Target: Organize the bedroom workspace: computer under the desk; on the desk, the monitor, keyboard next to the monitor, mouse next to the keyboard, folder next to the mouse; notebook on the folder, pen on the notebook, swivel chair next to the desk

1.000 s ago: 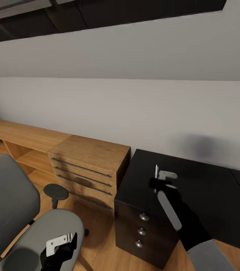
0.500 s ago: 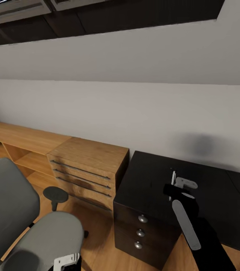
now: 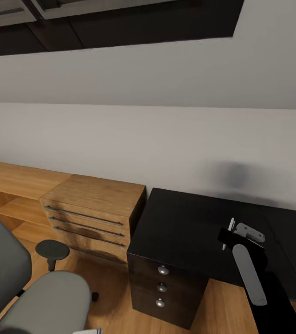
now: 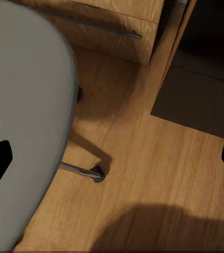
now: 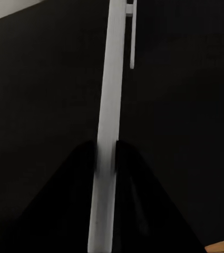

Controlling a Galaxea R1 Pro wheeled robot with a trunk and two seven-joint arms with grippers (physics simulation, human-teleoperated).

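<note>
Head view: the scene goes from the chair at the left to the black desk at the right.
Chair (image 3: 50, 297): grey seat at near left, well apart from the desk, with the wooden floor (image 4: 159, 158) between them.
Left gripper (image 4: 113, 163): released; in the left wrist view its two dark fingers stand wide apart, one over the seat and one over the floor, and grasp nothing.
Drawer unit (image 3: 92, 204): light wood, against the far wall, touching or almost touching the left side of the desk.
Desk (image 3: 189, 222): matte black top, with three round knobs on its near front.
Right gripper (image 3: 234, 234): clenched on a slim whitish stick, which I take for the pen (image 3: 231, 227); it hangs above the right part of the desk top.
Pen: almost upright in the jaws, and I cannot tell if its tip touches the top.
Risk: the pen is thin and round, so if the grip loosens it may slip out, roll over the smooth top and fall from the near edge to the floor.
Risk: the chair may catch on the desk corner while being pushed in.
</note>
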